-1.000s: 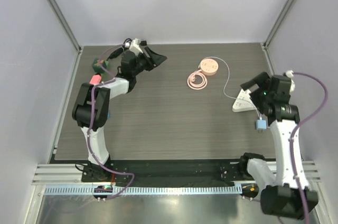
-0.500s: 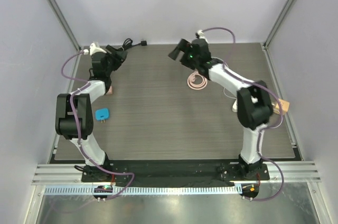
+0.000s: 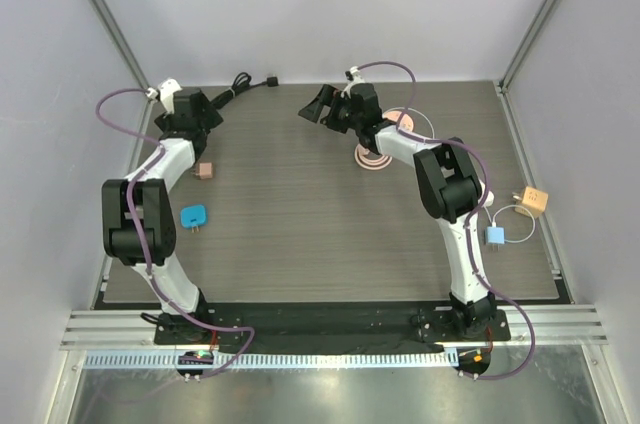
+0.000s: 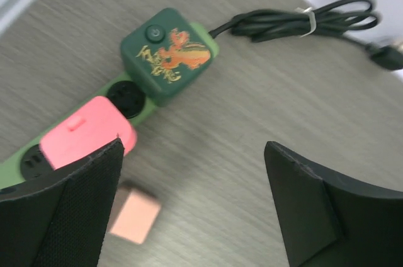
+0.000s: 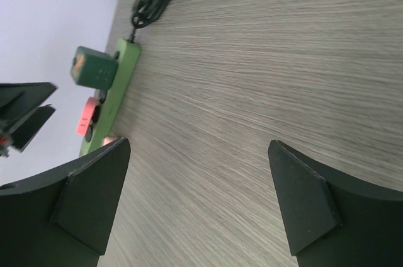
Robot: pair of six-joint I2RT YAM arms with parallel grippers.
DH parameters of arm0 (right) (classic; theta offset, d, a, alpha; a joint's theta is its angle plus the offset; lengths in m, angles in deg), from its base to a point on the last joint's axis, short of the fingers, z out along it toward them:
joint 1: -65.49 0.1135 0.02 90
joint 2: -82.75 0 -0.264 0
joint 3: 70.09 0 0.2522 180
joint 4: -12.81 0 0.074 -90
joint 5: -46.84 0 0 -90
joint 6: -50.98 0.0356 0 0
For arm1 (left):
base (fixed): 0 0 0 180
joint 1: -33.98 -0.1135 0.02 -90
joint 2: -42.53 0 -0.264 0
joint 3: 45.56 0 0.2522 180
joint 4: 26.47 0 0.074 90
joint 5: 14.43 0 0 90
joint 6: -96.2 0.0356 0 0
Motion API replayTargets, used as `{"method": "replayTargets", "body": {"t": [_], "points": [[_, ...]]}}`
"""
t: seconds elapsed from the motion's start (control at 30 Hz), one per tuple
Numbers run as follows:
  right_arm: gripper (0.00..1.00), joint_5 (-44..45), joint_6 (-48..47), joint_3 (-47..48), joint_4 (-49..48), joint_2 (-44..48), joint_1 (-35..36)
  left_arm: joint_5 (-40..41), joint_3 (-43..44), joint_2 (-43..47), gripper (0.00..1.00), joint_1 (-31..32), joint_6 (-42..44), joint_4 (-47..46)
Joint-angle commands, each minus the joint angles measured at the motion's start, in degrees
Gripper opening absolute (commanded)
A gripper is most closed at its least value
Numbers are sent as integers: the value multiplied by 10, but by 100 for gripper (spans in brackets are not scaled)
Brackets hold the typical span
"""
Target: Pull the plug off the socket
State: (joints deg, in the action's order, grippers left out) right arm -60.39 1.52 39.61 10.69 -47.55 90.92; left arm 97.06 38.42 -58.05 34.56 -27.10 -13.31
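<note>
My left pincer is wide open and holds nothing. It is above the green power strip, where the pink plug sits, partly hidden by it. The top camera cannot see this strip. My right pincer is wide open and empty too.

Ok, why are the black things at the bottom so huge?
Left wrist view: the left gripper's fingers sit close to the lens, so they loom; the green plug looks sharp. Right wrist view: same for the right gripper's fingers; power strip small, tilted.
</note>
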Motion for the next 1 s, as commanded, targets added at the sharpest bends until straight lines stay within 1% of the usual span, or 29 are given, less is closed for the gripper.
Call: {"method": "replayTargets", "body": {"t": [0.0, 0.07, 0.1, 0.13, 0.27, 0.37, 0.47, 0.5, 0.6, 0.8, 0.97], "points": [[97, -66, -2, 2, -97, 3, 0, 42, 48, -12, 95, -3, 89, 48], [97, -69, -3, -6, -105, 8, -1, 40, 90, -31, 96, -3, 118, 65], [97, -76, -5, -8, -104, 10, -3, 37, 104, -53, 97, -24, 124, 77], [97, -82, -8, -9, -104, 11, -6, 41, 126, -63, 97, -26, 133, 82], [97, -100, -12, -14, -102, 10, -19, 44, 160, -109, 98, -28, 172, 72], [97, -106, -10, -12, -104, 4, -26, 65, 164, -131, 100, -28, 198, 59], [97, -112, -3, 0, -105, -11, -25, 42, 164, -148, 100, -37, 197, 35], [97, -115, 2, 4, -106, -14, -25, 19, 168, -153, 100, -39, 185, 37], [96, -130, 18, 12, -116, -29, -25, -6, 178, -169, 100, -47, 171, 34], [96, -126, 17, 6, -115, -27, -26, -5, 188, -194, 100, -51, 157, 28], [96, -124, 17, 1, -117, -25, -25, -18, 189, -210, 100, -52, 163, 15]]}}
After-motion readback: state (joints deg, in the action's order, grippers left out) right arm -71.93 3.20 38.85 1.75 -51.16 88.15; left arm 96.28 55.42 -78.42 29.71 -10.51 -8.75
